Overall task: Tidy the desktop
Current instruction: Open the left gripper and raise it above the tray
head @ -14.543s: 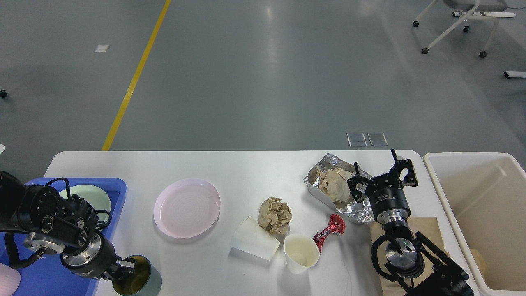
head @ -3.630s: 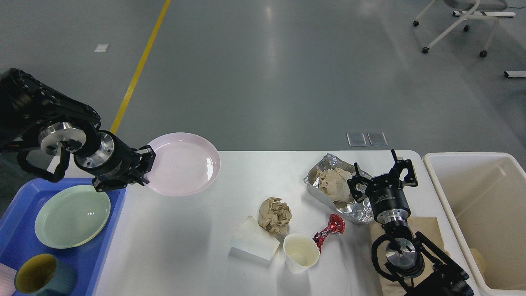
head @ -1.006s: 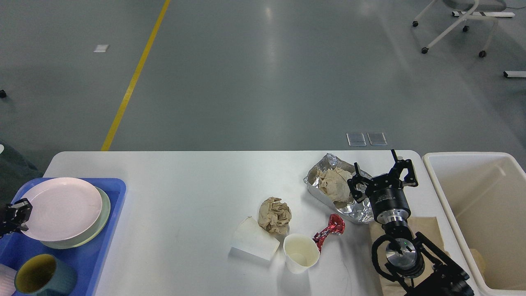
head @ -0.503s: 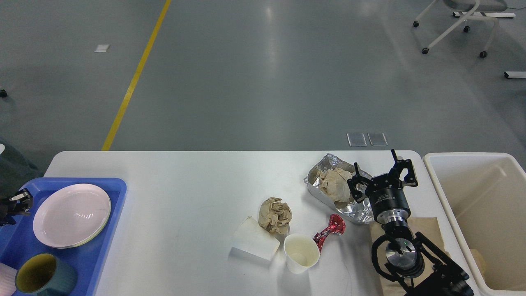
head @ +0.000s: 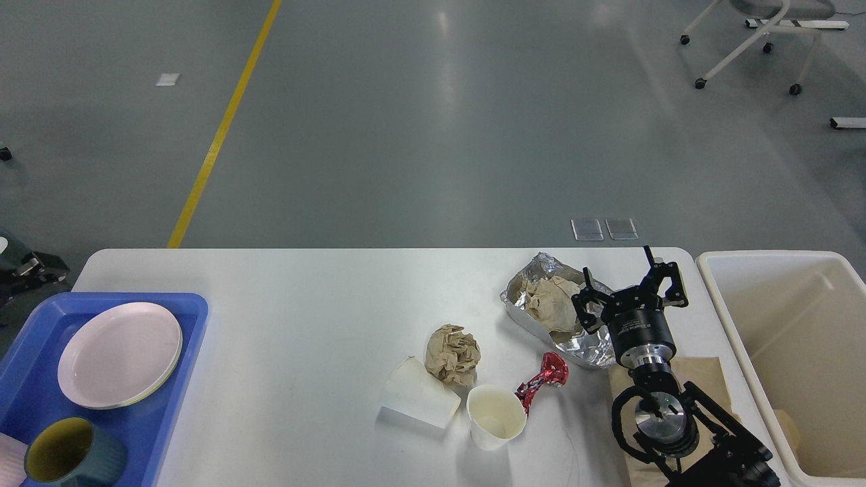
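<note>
The white desktop point(head: 304, 304) holds litter at its right middle: a crumpled brown paper ball point(head: 452, 353), a paper cup on its side point(head: 419, 402), an upright paper cup point(head: 496, 416), a red wrapper point(head: 541, 380) and a foil tray with brown paper point(head: 548, 304). My right gripper point(head: 629, 287) is open and empty, right beside the foil tray. My left gripper point(head: 34, 267) is small and dark at the left edge, beyond the blue tray point(head: 183, 406). A pink plate point(head: 120, 354) lies in that tray.
A teal mug with a yellow inside point(head: 67, 460) stands in the blue tray's near part. A cream bin point(head: 791, 352) stands off the table's right end. A brown paper bag point(head: 703, 379) lies under my right arm. Grey floor lies beyond the far edge.
My left gripper has let go of the pink plate, which now rests in the blue tray, and has drawn back up and left to the view's edge. The right arm has not moved.
</note>
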Robot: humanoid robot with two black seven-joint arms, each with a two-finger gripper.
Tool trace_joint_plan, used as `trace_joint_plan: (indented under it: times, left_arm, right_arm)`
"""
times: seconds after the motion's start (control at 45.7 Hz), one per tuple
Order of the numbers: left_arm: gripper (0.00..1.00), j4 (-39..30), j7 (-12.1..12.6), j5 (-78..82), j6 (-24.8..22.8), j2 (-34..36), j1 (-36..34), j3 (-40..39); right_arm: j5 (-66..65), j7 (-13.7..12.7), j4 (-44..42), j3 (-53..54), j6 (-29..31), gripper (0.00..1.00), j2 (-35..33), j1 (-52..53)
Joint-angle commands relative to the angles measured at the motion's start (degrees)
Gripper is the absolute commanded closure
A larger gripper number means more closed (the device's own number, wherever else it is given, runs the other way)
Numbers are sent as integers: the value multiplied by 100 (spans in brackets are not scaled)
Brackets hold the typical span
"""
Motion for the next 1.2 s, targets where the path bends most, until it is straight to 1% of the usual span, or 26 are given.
trace_joint_plan:
  times: [0.0, 0.087, 0.219, 0.284, 0.372, 0.437, 0.503, 0.569, 0.634, 0.656, 0.765, 0.853, 0.984, 1.072, 1.181]
  left_arm:
    - [4, -33, 27, 2, -77, 13, -349, -128]
    - [4, -59, 18, 10, -112, 48, -710, -373]
    - [4, -156, -79, -7, -182, 74, -799, -997]
    - [4, -164, -70, -16, -191, 92, -790, -1576]
    - [4, -156, -79, -16, -191, 144, -615, -2464]
    - [4, -156, -96, -16, -191, 215, -229, -3105]
    - [4, -164, -210, -60, -191, 215, 88, -4071]
    - [4, -164, -359, -60, -191, 180, 448, -5301]
    - [4, -164, -474, -60, -200, 136, 1062, -6680]
    - [4, -164, -509, -60, -208, 84, 1386, -7407]
    - [4, -164, -492, -51, -235, -443, 2171, -9362]
    - [4, -164, -501, -51, -270, -918, 2531, -10382]
    - [4, -173, -527, -42, -296, -1577, 3085, -11333]
    - [4, -226, -597, -16, -296, -1885, 3402, -11632]
    - [4, -323, -711, -7, -296, -2043, 3587, -11887]
  right_arm:
    - [0, 0, 0, 0, 0, 0, 0, -1]
    - [0, 0, 0, 0, 0, 0, 0, -1]
    - [0, 0, 0, 0, 0, 0, 0, 8]
    - [0, 0, 0, 0, 0, 0, 0, -1]
    - [0, 0, 0, 0, 0, 0, 0, -1]
    - [0, 0, 0, 0, 0, 0, 0, -1]
    - [0, 0, 0, 0, 0, 0, 0, -1]
    - [0, 0, 0, 0, 0, 0, 0, -1]
    - [0, 0, 0, 0, 0, 0, 0, -1]
    - [0, 0, 0, 0, 0, 0, 0, -1]
    - [0, 0, 0, 0, 0, 0, 0, -1]
    - [0, 0, 0, 0, 0, 0, -9, -1]
    - [0, 0, 0, 0, 0, 0, 0, -1]
    - [0, 0, 0, 0, 0, 0, 0, -1]
    - [0, 0, 0, 0, 0, 0, -9, -1]
